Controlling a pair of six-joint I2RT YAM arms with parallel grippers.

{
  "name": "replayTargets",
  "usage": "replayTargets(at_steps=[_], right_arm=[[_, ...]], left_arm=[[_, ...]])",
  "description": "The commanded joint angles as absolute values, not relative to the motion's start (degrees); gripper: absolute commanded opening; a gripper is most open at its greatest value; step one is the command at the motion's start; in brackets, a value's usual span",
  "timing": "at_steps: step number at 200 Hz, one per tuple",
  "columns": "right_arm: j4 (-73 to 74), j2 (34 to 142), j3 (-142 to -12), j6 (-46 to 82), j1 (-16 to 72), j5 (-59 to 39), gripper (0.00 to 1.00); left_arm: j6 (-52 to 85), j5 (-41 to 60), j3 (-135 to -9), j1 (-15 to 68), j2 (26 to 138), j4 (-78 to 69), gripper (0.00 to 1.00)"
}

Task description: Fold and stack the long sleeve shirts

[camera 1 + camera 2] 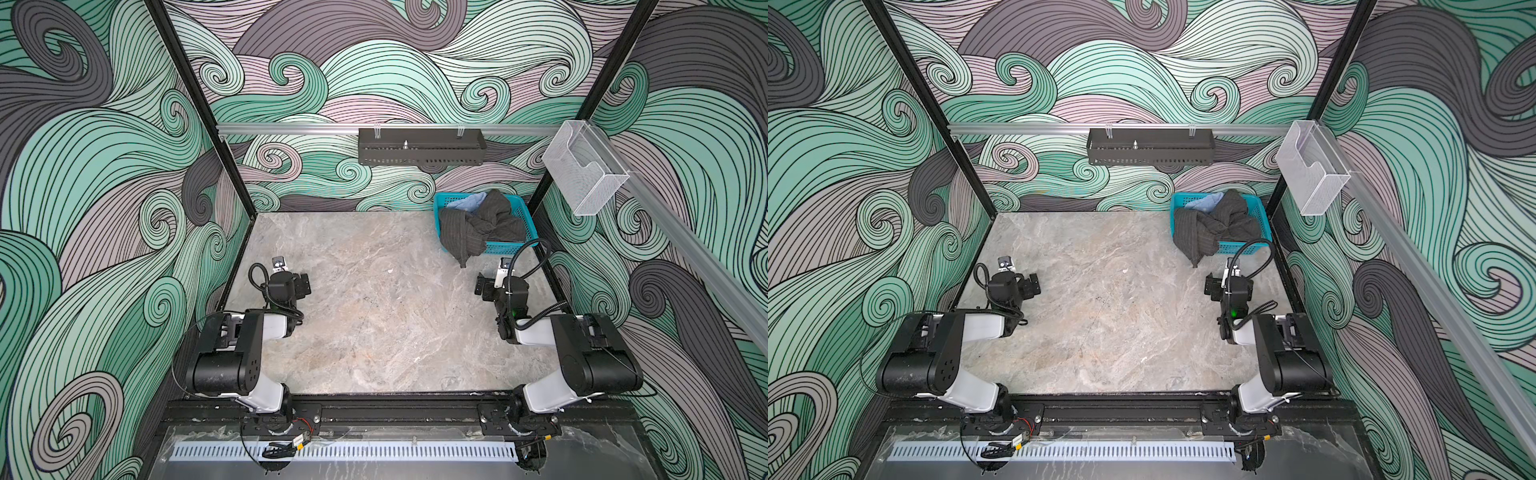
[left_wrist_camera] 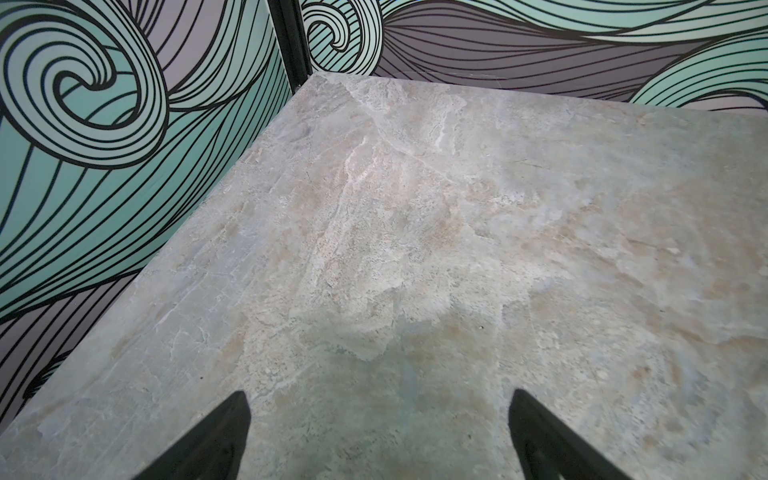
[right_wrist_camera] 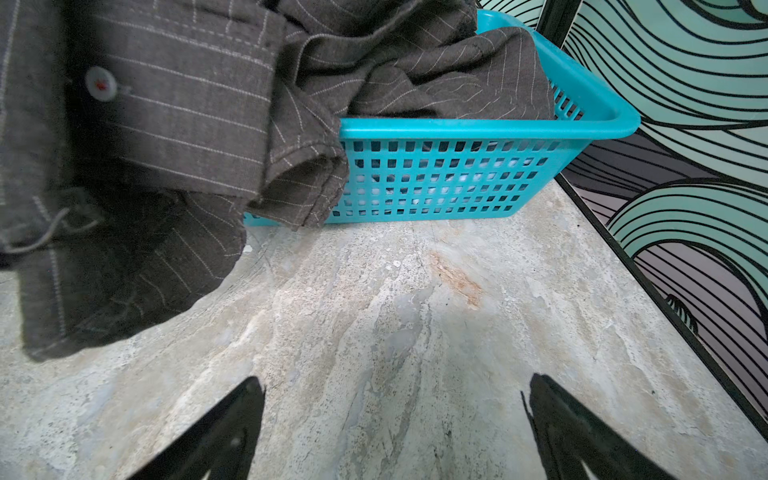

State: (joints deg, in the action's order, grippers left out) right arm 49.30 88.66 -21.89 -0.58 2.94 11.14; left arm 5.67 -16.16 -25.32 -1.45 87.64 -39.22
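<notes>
- At left, left gripper (image 1: 302, 285): black, jaws spread wide, holding nothing; hangs low over the tabletop (image 1: 374, 316), a matte grey-beige slab veined like marble.
- In its wrist view, just two tapered black fingertips (image 2: 232, 432) over bare stone, up to the swirl-printed wall (image 2: 104, 124).
- Right of centre, at the far corner, dark charcoal shirt (image 1: 469, 232): crumpled, heaped in the teal basket (image 1: 505, 248), spilling over its near-left rim onto the slab.
- Behind it in the basket, light blue shirt (image 1: 467, 200): soft, rumpled, seen in both top views only.
- Basket of rigid plastic, square-holed mesh walls, rounded rim.
- At right, right gripper (image 1: 482, 286): jaws wide apart, empty, just short of the spilled cloth; its wrist view alone gives pale pinstripes, a stitched cuff (image 3: 303, 183) and a round grey button (image 3: 99, 84).
</notes>
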Motion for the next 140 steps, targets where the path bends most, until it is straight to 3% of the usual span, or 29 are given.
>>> replayTargets(at_steps=[1, 13, 29, 65, 104, 140], right_arm=[[45.69, 82.53, -22.74, 0.0, 3.41, 13.75, 0.99], [30.64, 73.92, -27.71, 1.87, 4.51, 17.33, 0.99], [12.58, 67.32, -36.15, 13.37, 4.0, 19.96, 0.94], [-19.83, 69.19, -59.69, 24.33, 3.75, 16.16, 0.94], [-39.95, 81.2, -82.82, 26.48, 2.64, 8.8, 0.99], [-45.49, 93.93, -95.9, 27.79, 0.57, 3.27, 0.99]], left_arm=[[2.87, -16.7, -26.27, -1.54, 85.4, -41.28, 0.99], [3.24, -17.8, -33.69, -0.89, 78.28, -22.98, 0.99], [17.04, -18.22, -46.92, -1.23, 73.83, 0.32, 0.99], [19.22, -2.02, -77.06, -0.68, 80.61, 33.47, 0.92], [16.57, 4.65, -78.81, 1.1, 78.29, 39.62, 0.94], [16.33, 7.73, -75.44, 4.22, 76.8, 39.4, 0.99]])
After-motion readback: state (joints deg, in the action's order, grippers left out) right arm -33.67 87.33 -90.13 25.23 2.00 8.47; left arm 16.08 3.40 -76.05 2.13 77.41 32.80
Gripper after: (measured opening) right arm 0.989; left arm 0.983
